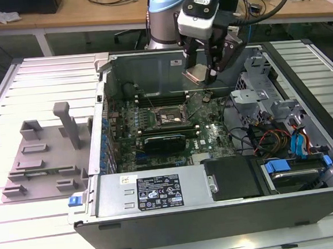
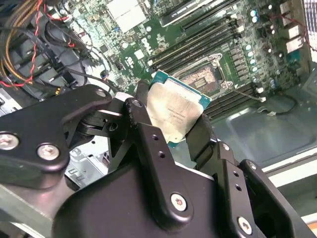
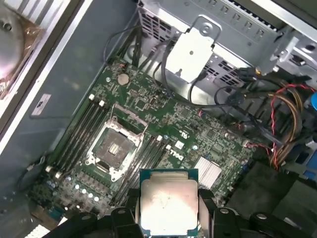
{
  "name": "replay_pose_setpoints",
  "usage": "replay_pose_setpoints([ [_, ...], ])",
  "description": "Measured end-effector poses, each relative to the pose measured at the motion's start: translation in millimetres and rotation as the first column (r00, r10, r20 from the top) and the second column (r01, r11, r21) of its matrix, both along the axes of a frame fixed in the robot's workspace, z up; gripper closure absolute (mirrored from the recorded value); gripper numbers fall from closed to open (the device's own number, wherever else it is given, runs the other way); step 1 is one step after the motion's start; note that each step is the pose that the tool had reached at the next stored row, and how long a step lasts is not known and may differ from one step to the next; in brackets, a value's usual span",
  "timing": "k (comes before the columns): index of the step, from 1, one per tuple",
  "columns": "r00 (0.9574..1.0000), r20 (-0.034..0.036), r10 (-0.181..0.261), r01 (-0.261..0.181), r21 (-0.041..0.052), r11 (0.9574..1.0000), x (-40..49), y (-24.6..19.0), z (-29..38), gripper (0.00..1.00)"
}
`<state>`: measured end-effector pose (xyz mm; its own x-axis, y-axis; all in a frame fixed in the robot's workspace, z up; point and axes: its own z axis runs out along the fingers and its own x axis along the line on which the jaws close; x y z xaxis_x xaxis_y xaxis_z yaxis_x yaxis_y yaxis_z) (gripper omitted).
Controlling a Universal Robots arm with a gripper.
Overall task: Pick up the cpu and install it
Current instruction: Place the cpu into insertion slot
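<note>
Tool clamped on two opposite edges of the cpu, whose metal top shows in both wrist views. It hangs at the upper centre of the exterior view, above the open computer case, apart from the motherboard socket below.

You won't find any print here that can be read letter by letter. A black label with white print and symbols sits on the grey metal cover inside the computer case, and a small white sticker sits just beside it. In the second wrist view, faint engraved lines cross the cpu on its metal top. In the first wrist view, a white logo marks the motherboard, and a pale sticker lies on the case wall.
</note>
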<state>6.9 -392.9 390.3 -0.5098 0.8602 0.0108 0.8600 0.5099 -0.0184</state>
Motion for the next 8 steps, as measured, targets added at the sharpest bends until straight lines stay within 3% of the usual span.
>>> replay_pose_setpoints([
  [4, 0.9984, 0.0, -0.056, 0.056, -0.0004, 0.9984, 0.0, 0.0, 0.0, 0.45],
  [8, 0.9929, 0.0001, -0.119, 0.119, -0.0008, 0.9929, 0.0, 0.0, 0.0, 0.45],
])
